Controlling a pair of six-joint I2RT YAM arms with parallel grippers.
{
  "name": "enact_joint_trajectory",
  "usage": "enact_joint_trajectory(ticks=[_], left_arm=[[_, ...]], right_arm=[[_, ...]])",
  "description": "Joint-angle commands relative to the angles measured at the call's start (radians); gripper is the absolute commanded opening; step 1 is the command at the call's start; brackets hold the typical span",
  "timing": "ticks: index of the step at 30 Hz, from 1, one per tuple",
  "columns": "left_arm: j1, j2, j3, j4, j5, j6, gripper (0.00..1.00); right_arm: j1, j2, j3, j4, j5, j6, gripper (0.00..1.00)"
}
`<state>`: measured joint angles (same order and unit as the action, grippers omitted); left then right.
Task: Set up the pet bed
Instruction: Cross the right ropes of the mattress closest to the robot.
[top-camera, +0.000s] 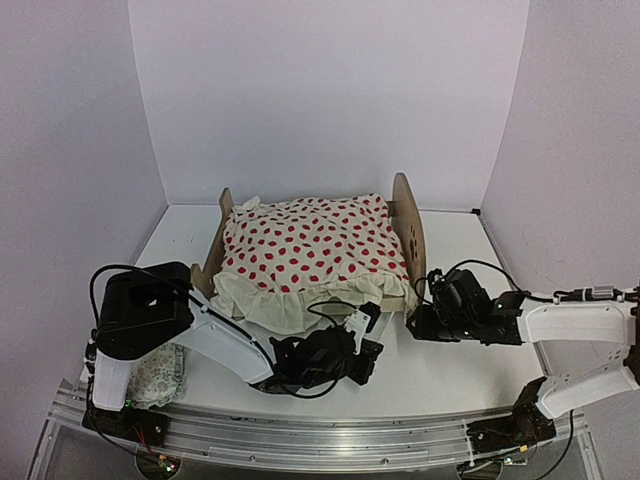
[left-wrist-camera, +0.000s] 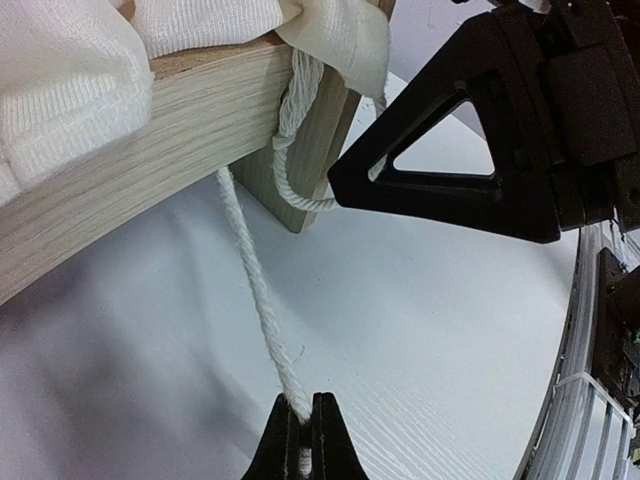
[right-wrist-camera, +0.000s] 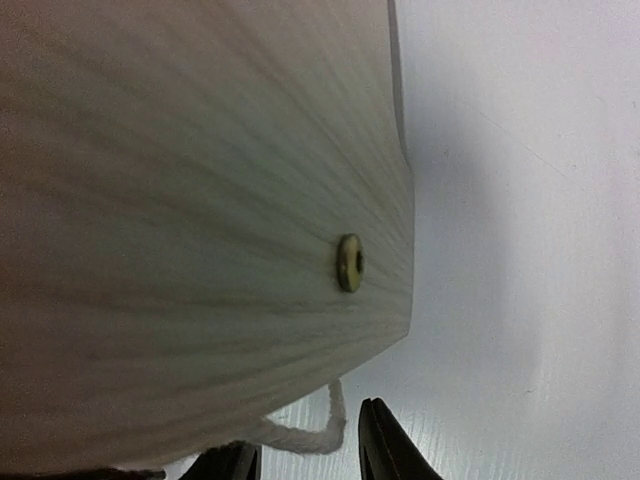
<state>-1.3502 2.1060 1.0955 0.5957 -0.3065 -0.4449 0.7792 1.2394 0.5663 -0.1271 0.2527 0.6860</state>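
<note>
**Pet bed at mid-table, tie cord held by the left claw**

The small light plywood pet bed (top-camera: 408, 235) stands at the middle of the white table (top-camera: 450, 385). Its long axis runs left to right across the top view, with the rounded headboard (right-wrist-camera: 200, 200) at the right end. The frame holds a cream ruffled blanket with red dots (top-camera: 310, 245), which is heaped over it and spills across the near side rail (left-wrist-camera: 120, 190). Whatever lies beneath the blanket is hidden.

A white twisted cord (left-wrist-camera: 255, 290) hangs from that rail beside the headboard's leg. The left gripper (left-wrist-camera: 307, 440) sits just in front of the bed with its fingers pressed together on the cord's lower end. From the claw the cord rises, nearly straight, toward the rail.

The right gripper (right-wrist-camera: 310, 430) sits at the headboard's near corner, below a brass screw head (right-wrist-camera: 350, 262). Its fingers stand apart, and a short loop of cord lies in the gap, not yet pinched. The bed lies to this claw's left and just beyond it.

The coming move probably turns on that loop: it lies crosswise between the right claw's fingers, so this arm is the nearer one.

A small pale patterned pillow (top-camera: 160, 378) lies on the table under the left arm, well apart from the bed.
</note>
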Motion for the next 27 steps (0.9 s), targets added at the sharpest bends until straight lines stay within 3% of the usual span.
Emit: enact_joint_trajectory(ticks=[1, 5, 13, 20, 22, 24, 27], left_arm=[[-0.006, -0.058, -0.017, 0.032, 0.004, 0.013, 0.00], [-0.006, -0.065, -0.023, 0.032, 0.004, 0.020, 0.00], [-0.006, -0.073, -0.026, 0.032, 0.004, 0.039, 0.00], [-0.005, -0.075, -0.023, 0.040, -0.012, 0.062, 0.00], [-0.005, -0.071, -0.021, 0.044, -0.013, 0.064, 0.00], [-0.005, -0.069, -0.019, 0.046, -0.014, 0.065, 0.00], [-0.005, -0.068, -0.016, 0.048, -0.014, 0.065, 0.00]], right_arm=[[-0.006, 0.006, 0.015, 0.038, 0.007, 0.004, 0.28], [-0.006, -0.004, 0.008, 0.038, 0.040, -0.007, 0.23], [-0.006, -0.031, 0.051, -0.033, 0.001, -0.052, 0.00], [-0.006, -0.132, 0.100, -0.256, -0.003, -0.028, 0.01], [-0.006, -0.129, 0.087, -0.277, -0.005, -0.020, 0.13], [-0.008, -0.111, 0.074, -0.278, -0.006, -0.011, 0.17], [-0.011, -0.055, 0.087, -0.276, -0.010, 0.002, 0.57]])
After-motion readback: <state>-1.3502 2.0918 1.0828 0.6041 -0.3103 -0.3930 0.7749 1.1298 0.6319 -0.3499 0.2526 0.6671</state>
